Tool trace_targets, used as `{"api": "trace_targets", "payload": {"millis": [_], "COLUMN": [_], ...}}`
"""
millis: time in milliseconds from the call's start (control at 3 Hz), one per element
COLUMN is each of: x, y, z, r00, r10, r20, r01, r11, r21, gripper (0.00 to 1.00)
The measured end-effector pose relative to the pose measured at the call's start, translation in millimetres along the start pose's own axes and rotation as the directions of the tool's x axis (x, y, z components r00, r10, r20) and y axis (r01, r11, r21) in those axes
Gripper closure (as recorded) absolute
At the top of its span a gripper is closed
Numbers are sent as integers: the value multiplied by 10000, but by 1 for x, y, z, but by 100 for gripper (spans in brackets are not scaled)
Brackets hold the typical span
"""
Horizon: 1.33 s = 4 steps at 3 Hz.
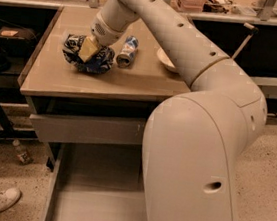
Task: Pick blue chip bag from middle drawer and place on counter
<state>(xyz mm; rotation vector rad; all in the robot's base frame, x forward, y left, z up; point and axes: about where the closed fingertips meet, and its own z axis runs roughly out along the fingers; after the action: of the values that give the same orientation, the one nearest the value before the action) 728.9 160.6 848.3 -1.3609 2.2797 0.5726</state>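
A can (127, 51) lies near a white bowl (165, 61).

Your counter (81, 83) carries the blue chip bag (100, 62); a can (127, 51) lies just beside it; a white dish (165, 60) sits near; your end effector (89, 51) is on the bag.

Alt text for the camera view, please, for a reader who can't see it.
The gripper is down on the blue chip bag, which lies on the counter beside a small can on its side. Below, the middle drawer stands pulled open, and the robot's large white arm fills the right of the view.
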Motion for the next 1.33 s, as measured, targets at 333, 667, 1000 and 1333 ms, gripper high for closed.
{"api": "trace_targets", "payload": {"millis": [333,667,1000,1333], "x": [1,1,1,1], "y": [0,0,0,0], "z": [4,4,4,4], "r00": [10000,10000,10000,10000], "r10": [7,7,7,7], "r20": [7,6,6,6], "r01": [-7,-7,-7,-7], "r11": [10000,10000,10000,10000], "r21": [-8,-9,-9,-10], "gripper": [81,58,35,11]}}
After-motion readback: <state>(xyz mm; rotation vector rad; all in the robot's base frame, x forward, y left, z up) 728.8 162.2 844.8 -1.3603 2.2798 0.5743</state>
